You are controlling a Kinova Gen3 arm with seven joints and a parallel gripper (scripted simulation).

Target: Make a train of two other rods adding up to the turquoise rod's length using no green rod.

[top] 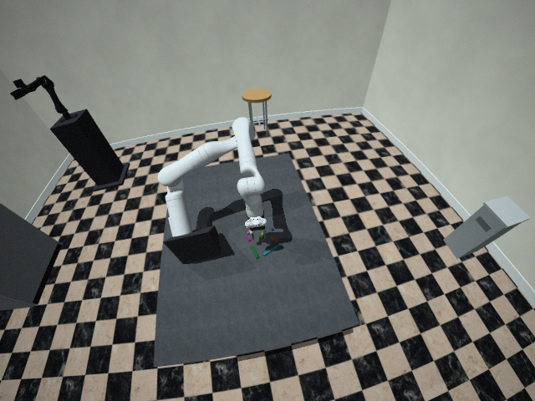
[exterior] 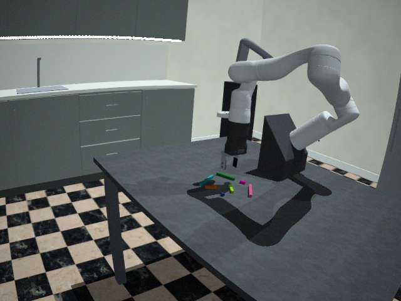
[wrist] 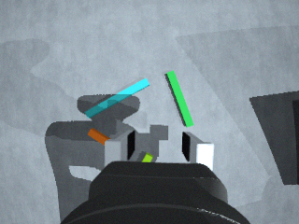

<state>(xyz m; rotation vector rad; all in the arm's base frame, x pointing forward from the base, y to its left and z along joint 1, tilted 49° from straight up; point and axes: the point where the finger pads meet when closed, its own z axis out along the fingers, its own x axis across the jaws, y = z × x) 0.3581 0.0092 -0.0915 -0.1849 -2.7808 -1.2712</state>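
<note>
Gripper [exterior: 229, 160] spread wide, nothing between the fingers, hanging just above the table [exterior: 136, 162], pointing straight down

Lime rod [wrist: 148, 159] seen through the gap between the fingers in the wrist view, low, partly hidden by the gripper body; apart from the fingertips

Green rod [wrist: 179, 99] beyond the right finger, running away from it, near end close to that fingertip in the wrist view

Turquoise rod [wrist: 118, 97] beyond the left finger, slanted, lying half in shadow

Orange rod [wrist: 97, 136] just outside the left finger, short piece showing, in shadow

Pink rod [exterior: 250, 190], magenta rod [exterior: 242, 182] and blue rod [exterior: 222, 194] not seen in the wrist view, all flat, on the near side of the fingers, apart from one another

No two rods laid end to end
</note>
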